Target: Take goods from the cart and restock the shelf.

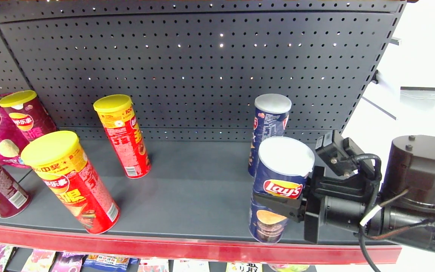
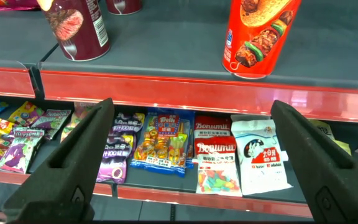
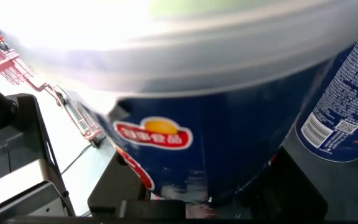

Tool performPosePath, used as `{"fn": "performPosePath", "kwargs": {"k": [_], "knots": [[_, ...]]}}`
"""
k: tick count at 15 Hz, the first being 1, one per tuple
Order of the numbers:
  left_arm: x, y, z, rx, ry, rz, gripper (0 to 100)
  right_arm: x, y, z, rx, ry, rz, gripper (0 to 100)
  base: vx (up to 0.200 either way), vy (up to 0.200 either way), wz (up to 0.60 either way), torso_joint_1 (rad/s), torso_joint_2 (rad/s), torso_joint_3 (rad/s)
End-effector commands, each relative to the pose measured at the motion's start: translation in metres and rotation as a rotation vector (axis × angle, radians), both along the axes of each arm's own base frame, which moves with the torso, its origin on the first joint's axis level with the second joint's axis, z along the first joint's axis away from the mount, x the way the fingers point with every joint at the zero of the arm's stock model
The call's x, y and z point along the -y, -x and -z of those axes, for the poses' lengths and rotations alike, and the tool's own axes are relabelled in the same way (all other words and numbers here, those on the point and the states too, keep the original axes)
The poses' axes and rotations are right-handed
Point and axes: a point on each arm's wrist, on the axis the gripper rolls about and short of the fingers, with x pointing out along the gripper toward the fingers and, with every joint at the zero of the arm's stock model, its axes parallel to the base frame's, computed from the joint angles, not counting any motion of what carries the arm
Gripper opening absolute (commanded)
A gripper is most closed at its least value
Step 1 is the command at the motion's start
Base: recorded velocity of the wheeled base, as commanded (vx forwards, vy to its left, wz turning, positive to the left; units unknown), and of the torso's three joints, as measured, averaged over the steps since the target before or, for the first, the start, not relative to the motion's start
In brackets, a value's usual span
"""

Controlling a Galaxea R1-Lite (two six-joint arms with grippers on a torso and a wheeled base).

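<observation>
My right gripper [image 1: 275, 200] is shut on a blue chip can with a white lid [image 1: 282, 177], held upright at the front right of the grey shelf [image 1: 198, 196]. Its base is at the red front lip; whether it rests on the board I cannot tell. In the right wrist view the held blue can [image 3: 216, 143] is very close, with dark fingers [image 3: 120, 193] on either side. A second blue can [image 1: 271, 121] stands just behind it by the pegboard and appears as the second blue can [image 3: 347, 106]. My left gripper [image 2: 191, 168] is open and holds nothing, below the shelf's red lip.
Two red cans with yellow lids [image 1: 123, 136] [image 1: 70, 181] stand left of centre, with purple cans [image 1: 25, 113] and a purple bag at the far left. Bare board lies between the red and blue cans. Snack bags [image 2: 166, 140] fill the lower shelf. A red wire frame [image 3: 17, 56] is off to the side.
</observation>
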Motion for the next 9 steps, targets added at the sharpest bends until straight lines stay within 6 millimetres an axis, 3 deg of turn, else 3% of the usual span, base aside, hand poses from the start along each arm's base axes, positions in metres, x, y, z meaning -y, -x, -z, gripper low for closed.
{"fn": "performPosePath", "kwargs": {"k": [1,7,8,9], "knots": [[0.0000,-0.0001,0.0000,-0.002,0.001,-0.001,100,-0.0001,-0.0002,0.0013,-0.003,0.005,0.000,0,0.000,0.000,0.00,0.000,0.00,0.000],[0.0000,-0.0001,0.0000,-0.002,0.000,0.000,100,-0.0006,-0.0013,0.0032,-0.009,0.010,0.000,0,0.000,0.000,0.00,0.000,0.00,0.000],[0.0000,-0.0001,0.0000,-0.002,0.001,-0.001,100,-0.0003,-0.0010,0.0032,-0.010,0.009,0.000,100,0.000,0.000,0.00,0.000,0.00,0.000],[0.0000,-0.0001,0.0000,-0.002,0.000,0.000,100,-0.0004,-0.0011,0.0021,-0.008,0.005,0.000,100,0.000,0.000,0.00,0.000,0.00,0.000]]}}
